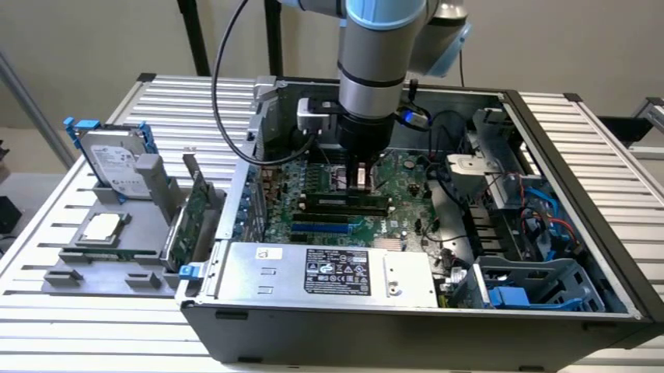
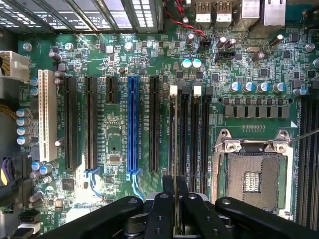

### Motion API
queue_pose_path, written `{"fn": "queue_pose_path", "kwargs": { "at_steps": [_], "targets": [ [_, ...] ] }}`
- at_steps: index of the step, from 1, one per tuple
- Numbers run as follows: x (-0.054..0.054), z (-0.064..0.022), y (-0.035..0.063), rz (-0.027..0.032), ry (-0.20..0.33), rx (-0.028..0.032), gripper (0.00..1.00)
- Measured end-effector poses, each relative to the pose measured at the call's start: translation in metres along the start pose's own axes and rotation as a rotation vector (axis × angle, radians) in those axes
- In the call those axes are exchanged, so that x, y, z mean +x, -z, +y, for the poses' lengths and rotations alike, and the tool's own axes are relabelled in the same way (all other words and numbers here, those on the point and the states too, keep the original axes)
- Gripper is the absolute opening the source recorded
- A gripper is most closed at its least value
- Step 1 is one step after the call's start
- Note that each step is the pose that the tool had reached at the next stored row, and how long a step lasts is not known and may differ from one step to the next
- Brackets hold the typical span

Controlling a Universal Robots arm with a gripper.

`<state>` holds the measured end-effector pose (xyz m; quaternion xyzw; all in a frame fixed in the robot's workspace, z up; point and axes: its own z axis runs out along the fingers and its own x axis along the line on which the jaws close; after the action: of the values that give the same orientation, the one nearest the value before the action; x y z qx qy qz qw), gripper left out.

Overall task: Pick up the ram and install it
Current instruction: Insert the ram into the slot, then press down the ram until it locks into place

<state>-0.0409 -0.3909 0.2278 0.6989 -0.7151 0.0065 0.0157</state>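
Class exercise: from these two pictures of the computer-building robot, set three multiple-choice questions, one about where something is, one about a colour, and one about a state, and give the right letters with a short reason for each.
1. Where is the tool?
A. Over the motherboard inside the open case
B. Above the hard drive on the grey rack
C. Outside the case, over the slatted table

2. What colour is the one long slot that stands out among the black slots?
A. Red
B. Blue
C. Yellow

3. What state is the processor socket in?
A. Covered by a fan
B. Holding a cooler
C. Bare, with its contact field showing

Answers:
1 A: in the exterior view the arm reaches down into the case, over the green motherboard.
2 B: the wrist view shows one blue slot between black ones.
3 C: the wrist view shows the metal frame open around an exposed socket.
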Motion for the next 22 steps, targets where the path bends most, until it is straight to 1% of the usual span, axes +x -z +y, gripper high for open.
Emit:
{"fn": "queue_pose_path", "kwargs": {
  "at_steps": [15,21,22],
  "targets": [
    [-0.0005,-0.0006,-0.0028,-0.0001,-0.005,-0.0001,0.00],
    [-0.0006,-0.0006,-0.0057,-0.0001,-0.006,-0.0002,0.00],
    [-0.0006,-0.0006,-0.0061,-0.0002,-0.007,-0.0002,1.00]
  ]
}}
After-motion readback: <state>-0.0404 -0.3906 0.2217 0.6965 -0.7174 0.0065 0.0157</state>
